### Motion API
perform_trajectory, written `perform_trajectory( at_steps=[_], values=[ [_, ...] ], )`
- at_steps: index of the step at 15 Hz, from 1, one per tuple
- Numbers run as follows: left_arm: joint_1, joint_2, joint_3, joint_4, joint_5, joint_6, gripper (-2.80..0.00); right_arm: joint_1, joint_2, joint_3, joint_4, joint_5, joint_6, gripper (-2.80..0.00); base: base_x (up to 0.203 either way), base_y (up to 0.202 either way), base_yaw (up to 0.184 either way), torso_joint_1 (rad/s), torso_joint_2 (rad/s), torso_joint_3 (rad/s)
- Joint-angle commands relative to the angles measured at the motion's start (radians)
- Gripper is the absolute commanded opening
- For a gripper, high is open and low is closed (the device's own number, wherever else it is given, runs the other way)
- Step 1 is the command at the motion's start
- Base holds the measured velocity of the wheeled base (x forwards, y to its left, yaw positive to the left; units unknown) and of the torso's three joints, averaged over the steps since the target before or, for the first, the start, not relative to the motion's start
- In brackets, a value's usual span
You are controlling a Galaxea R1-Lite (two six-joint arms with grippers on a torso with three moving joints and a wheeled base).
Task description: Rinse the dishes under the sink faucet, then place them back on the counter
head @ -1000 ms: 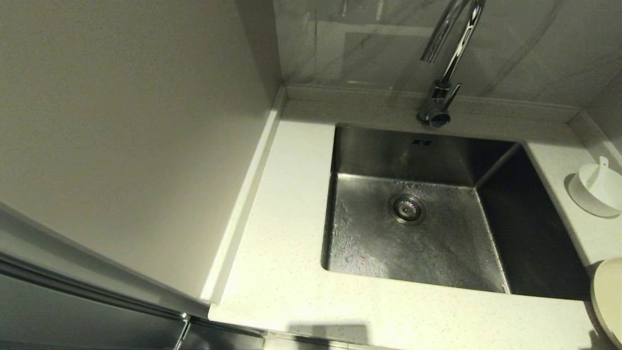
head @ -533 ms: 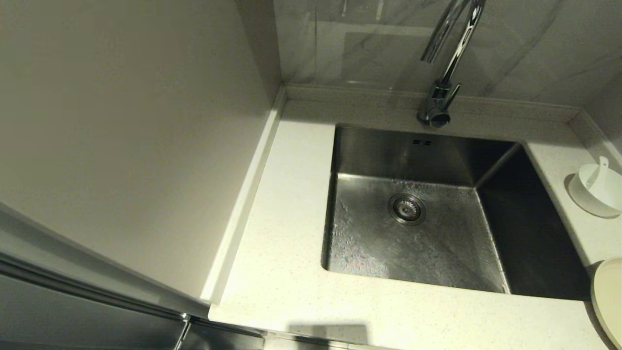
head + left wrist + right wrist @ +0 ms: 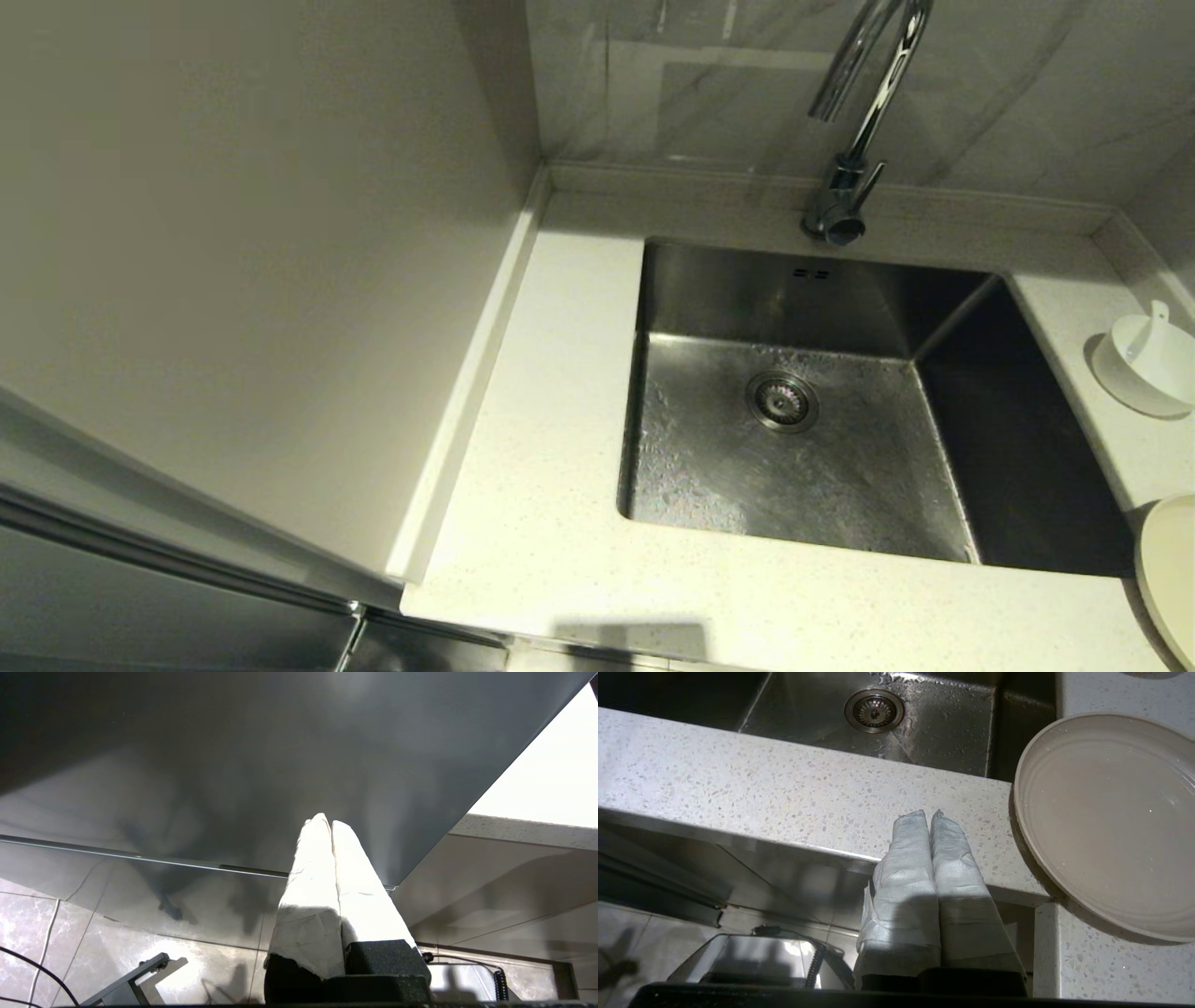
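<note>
Left gripper (image 3: 331,823): fingers pressed together, holding nothing, low before a grey cabinet front. Right gripper (image 3: 932,814): fingers likewise closed and empty, above the counter (image 3: 551,523) front edge. Sink (image 3: 719,467): centre of head view, drain strainer (image 3: 782,401) in its floor. Faucet (image 3: 845,191): upper centre, behind the basin. Bowl (image 3: 1144,369) holding spoon (image 3: 1154,329): right edge, on counter. Plate (image 3: 1172,569): lower right corner, on counter.

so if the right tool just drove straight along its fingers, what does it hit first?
Probably the front edge of the counter: the shut right tool points at the speckled slab from above and in front. The plate lies off to one side, out of line. Depth is unclear.
</note>
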Motion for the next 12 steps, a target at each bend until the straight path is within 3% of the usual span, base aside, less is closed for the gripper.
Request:
perform_trajectory(
  at_steps=[1,12],
  values=[
    [0.000,-0.003,0.000,0.000,0.000,-0.001,-2.80,0.000,-0.005,0.001,0.002,-0.002,0.001,-2.80,0.000,0.000,0.000,0.000,0.00,0.000],
    [0.000,-0.003,0.000,0.000,0.000,-0.001,-2.80,0.000,-0.005,0.002,-0.002,-0.025,0.050,-2.80,0.000,0.000,0.000,0.000,0.00,0.000]
  ],
)
